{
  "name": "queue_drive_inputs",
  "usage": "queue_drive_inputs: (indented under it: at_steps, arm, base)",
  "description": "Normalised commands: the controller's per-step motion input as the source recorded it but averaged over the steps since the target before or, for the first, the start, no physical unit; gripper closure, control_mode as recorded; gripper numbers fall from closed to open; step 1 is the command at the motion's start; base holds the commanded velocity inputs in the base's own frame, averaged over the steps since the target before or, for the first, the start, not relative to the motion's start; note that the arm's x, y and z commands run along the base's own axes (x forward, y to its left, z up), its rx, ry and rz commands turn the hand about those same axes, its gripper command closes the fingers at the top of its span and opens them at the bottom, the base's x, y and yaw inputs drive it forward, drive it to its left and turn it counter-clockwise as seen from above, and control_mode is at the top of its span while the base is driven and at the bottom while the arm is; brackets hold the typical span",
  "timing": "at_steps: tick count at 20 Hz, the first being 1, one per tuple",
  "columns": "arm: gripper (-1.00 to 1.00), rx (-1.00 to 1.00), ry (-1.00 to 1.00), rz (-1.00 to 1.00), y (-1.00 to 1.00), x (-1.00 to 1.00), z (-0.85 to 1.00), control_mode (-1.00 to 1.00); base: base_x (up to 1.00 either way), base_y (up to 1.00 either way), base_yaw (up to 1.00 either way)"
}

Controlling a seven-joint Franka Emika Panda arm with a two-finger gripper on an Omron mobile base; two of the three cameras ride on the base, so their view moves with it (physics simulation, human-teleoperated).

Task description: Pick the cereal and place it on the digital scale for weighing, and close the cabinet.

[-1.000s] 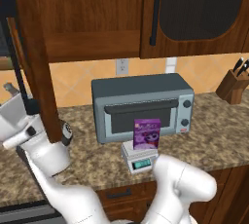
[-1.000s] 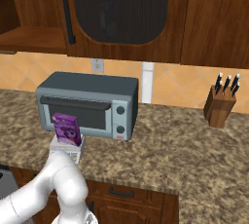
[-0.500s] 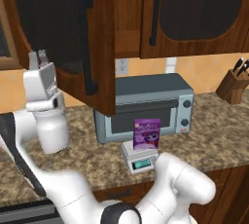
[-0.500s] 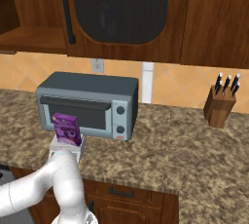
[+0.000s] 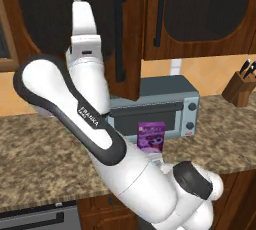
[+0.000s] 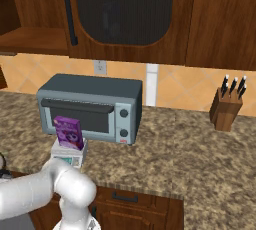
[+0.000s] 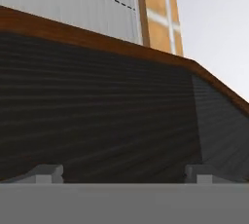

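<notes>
The cereal, a purple box with a cartoon front, stands upright on the digital scale in front of the toaster oven. My arm hides most of the scale in the left base view. The cabinet's left door stands partly swung out over the counter, its black handle facing me. My gripper is raised high against that door's dark arched panel. It is open, with its fingertips wide apart and nothing between them. The cabinet's shelf shows at the left.
A grey toaster oven sits at the back of the granite counter. A wooden knife block stands to the right. The other cabinet doors are shut. Drawers run below the counter.
My arm has swung up and to the right with the hand against the door. The cabinet door has turned a long way toward shut. The cereal and scale have stayed put.
</notes>
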Motion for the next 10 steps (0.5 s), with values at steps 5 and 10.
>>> queue_drive_inputs:
  at_steps: [5, 10]
  arm:
    - [-1.00, 0.15, 0.40, 0.00, -0.83, 0.45, 0.12, -1.00]
    - [-1.00, 0.05, 0.08, 0.00, -0.52, 0.92, -0.53, -1.00]
  base:
    - [0.00, 0.00, 0.00]
    - [0.00, 0.00, 0.00]
